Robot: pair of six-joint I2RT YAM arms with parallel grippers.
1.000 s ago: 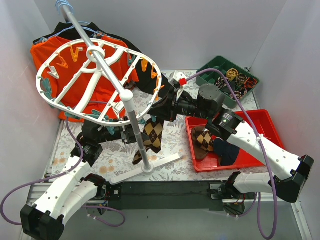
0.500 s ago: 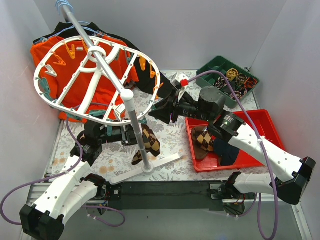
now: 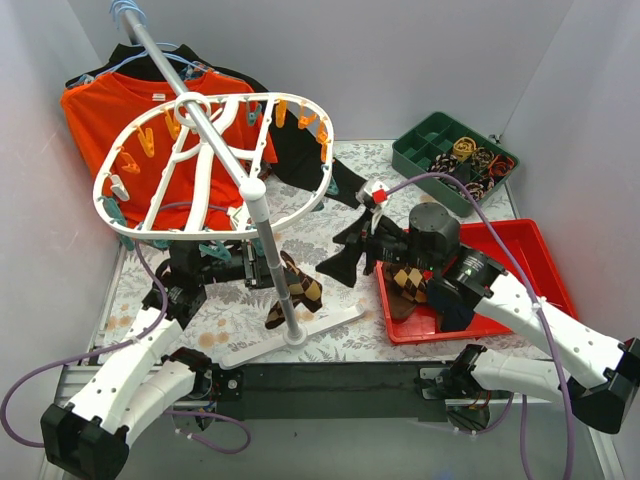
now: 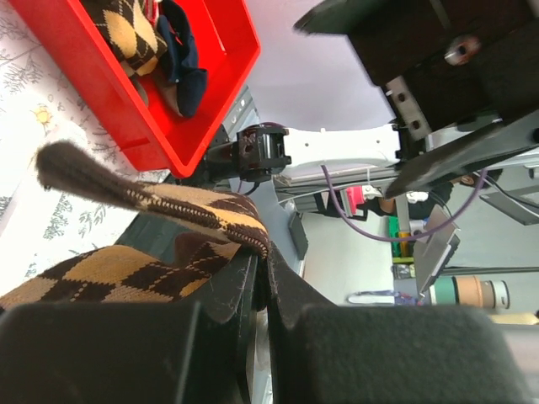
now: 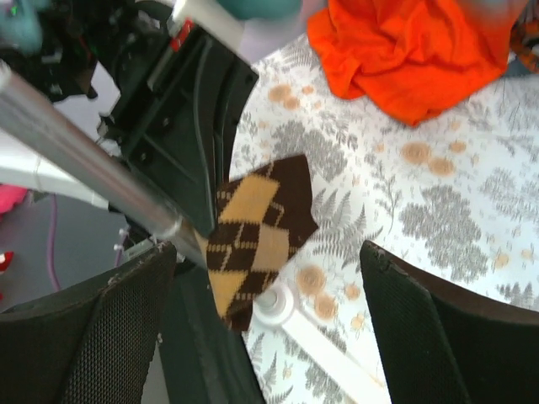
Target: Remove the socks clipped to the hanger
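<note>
The white oval hanger (image 3: 215, 165) tilts on its grey-white pole (image 3: 268, 240), orange and teal clips along its rim. My left gripper (image 3: 268, 270) sits beside the pole, shut on a brown-and-tan argyle sock (image 3: 297, 290) that droops below the rack. In the left wrist view the sock's edge (image 4: 168, 219) is pinched between the jaws (image 4: 261, 265). My right gripper (image 3: 345, 255) hovers right of the pole, open and holding nothing. Its fingers (image 5: 84, 337) frame the sock (image 5: 261, 227) from a distance. No clip shows on this sock.
A red tray (image 3: 535, 250) at the right holds an argyle sock (image 3: 408, 282) and a navy sock (image 3: 452, 305). A green bin (image 3: 440, 150) stands at the back right. An orange shirt (image 3: 120, 120) and a black garment (image 3: 300, 155) hang behind the rack. The pole's white base (image 3: 300, 335) lies on the floral cloth.
My right gripper opened and pulled back from the rack's rim toward the tray. The rack swung round on its pole. The argyle sock stayed in place with my left gripper.
</note>
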